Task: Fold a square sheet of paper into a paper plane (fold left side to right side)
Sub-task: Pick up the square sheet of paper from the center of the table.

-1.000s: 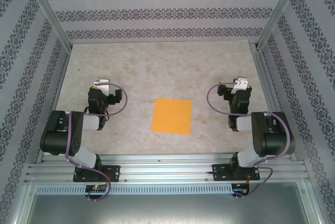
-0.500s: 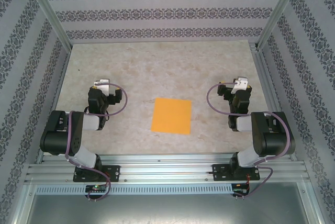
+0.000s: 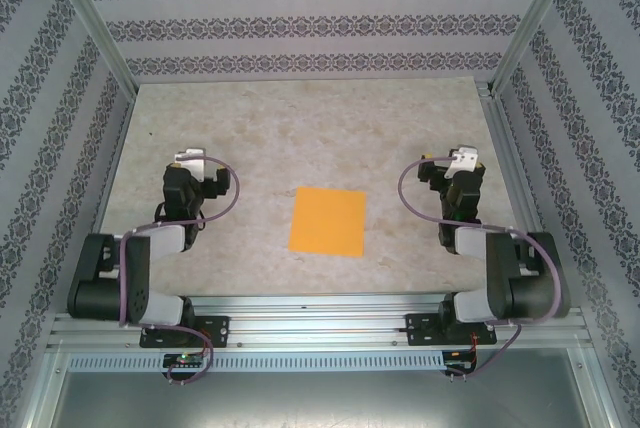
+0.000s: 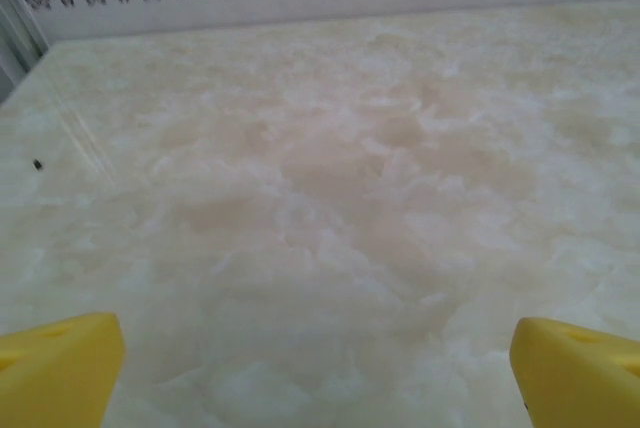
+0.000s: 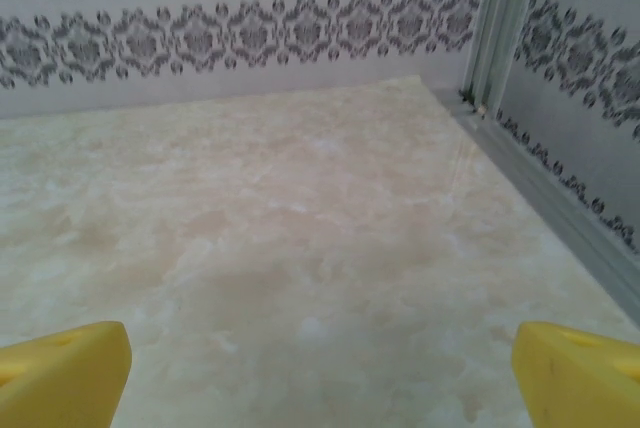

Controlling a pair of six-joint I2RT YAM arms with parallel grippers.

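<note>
The square sheet of paper [image 3: 328, 221], plain orange-yellow, lies flat and unfolded on the marbled table [image 3: 300, 118], midway between the two arms. My left gripper [image 3: 188, 160] hovers to the sheet's left, well apart from it. In the left wrist view the left gripper [image 4: 318, 373] is open, its yellow fingertips [image 4: 60, 368] wide apart over bare table. My right gripper [image 3: 462, 159] is to the sheet's right, also apart from it. In the right wrist view the right gripper [image 5: 320, 373] is open with nothing between its fingertips [image 5: 575, 373]. A paper plane is out of view.
Patterned walls [image 3: 300, 23] close the table in at the back and both sides. Aluminium posts [image 5: 505, 18] stand in the far corners. A metal rail [image 3: 320, 320] carrying the arm bases runs along the near edge.
Both arms have shifted: their elbows have dropped back toward the near rail, and the grippers have edged slightly farther out. The sheet has not moved, and both grippers remain open.
</note>
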